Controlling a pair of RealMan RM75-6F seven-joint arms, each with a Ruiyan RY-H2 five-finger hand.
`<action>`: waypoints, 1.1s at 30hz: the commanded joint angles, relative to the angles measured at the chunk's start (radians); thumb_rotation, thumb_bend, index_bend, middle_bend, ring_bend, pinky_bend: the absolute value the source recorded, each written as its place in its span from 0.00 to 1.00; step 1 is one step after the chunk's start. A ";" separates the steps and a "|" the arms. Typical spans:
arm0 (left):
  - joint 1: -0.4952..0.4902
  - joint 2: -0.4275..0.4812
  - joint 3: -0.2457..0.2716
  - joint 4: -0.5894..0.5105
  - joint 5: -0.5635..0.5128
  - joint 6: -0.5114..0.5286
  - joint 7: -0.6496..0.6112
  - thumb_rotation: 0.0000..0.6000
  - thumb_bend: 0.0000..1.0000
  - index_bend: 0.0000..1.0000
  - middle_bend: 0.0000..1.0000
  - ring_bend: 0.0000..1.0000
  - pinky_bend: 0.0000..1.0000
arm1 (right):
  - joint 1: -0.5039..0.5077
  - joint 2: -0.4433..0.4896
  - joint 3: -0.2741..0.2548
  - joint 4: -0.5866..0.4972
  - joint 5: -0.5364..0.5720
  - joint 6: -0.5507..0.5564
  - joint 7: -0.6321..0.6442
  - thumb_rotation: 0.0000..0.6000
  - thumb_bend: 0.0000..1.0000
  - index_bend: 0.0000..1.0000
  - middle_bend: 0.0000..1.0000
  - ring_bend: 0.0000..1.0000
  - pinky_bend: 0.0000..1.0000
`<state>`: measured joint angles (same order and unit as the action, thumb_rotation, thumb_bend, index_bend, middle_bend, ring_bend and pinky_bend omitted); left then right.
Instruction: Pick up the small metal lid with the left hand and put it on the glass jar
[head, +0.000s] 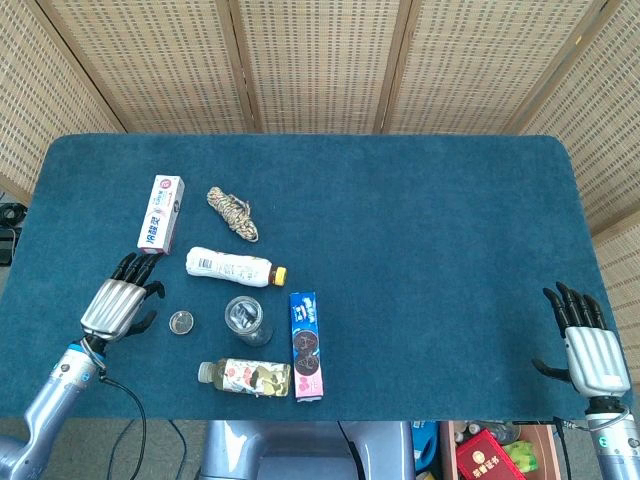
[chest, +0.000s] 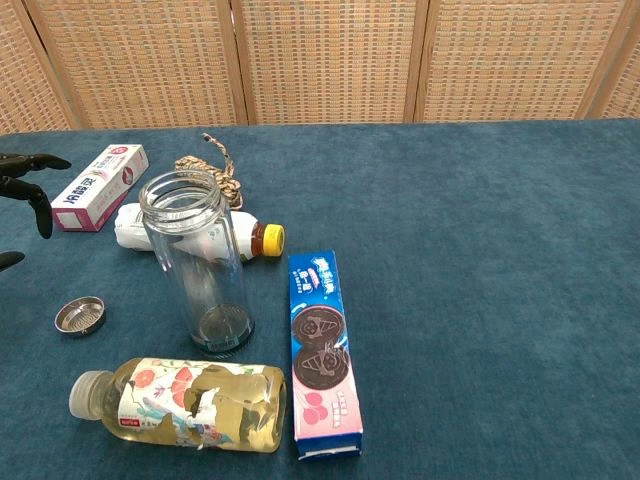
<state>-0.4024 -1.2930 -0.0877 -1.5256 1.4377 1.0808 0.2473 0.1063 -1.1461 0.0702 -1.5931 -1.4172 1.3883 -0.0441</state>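
Observation:
The small metal lid (head: 181, 322) (chest: 79, 315) lies flat on the blue cloth, left of the open glass jar (head: 247, 319) (chest: 199, 262), which stands upright. My left hand (head: 120, 301) hovers just left of the lid, fingers spread and holding nothing; in the chest view only its dark fingertips (chest: 30, 183) show at the left edge, above the lid. My right hand (head: 584, 343) stays open at the table's near right corner, far from both objects.
A toothpaste box (head: 160, 213), a coil of rope (head: 232, 212) and a white bottle (head: 233, 267) lie behind the jar. A tea bottle (head: 247, 377) and a blue biscuit box (head: 306, 345) lie in front and to its right.

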 joint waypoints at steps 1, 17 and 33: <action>-0.011 -0.020 0.004 0.003 -0.015 -0.012 0.027 1.00 0.42 0.45 0.00 0.00 0.00 | 0.000 0.002 0.000 0.000 -0.001 0.000 0.004 1.00 0.02 0.00 0.00 0.00 0.00; -0.021 -0.053 0.053 0.014 -0.048 -0.035 0.098 1.00 0.42 0.48 0.00 0.00 0.00 | -0.001 0.004 0.000 -0.001 -0.004 0.004 0.012 1.00 0.02 0.00 0.00 0.00 0.00; -0.035 -0.091 0.067 0.054 -0.082 -0.052 0.132 1.00 0.42 0.48 0.00 0.00 0.00 | -0.001 0.002 -0.001 -0.001 -0.010 0.007 0.017 1.00 0.02 0.00 0.00 0.00 0.00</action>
<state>-0.4363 -1.3833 -0.0208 -1.4726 1.3569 1.0293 0.3783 0.1050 -1.1441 0.0689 -1.5939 -1.4269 1.3947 -0.0282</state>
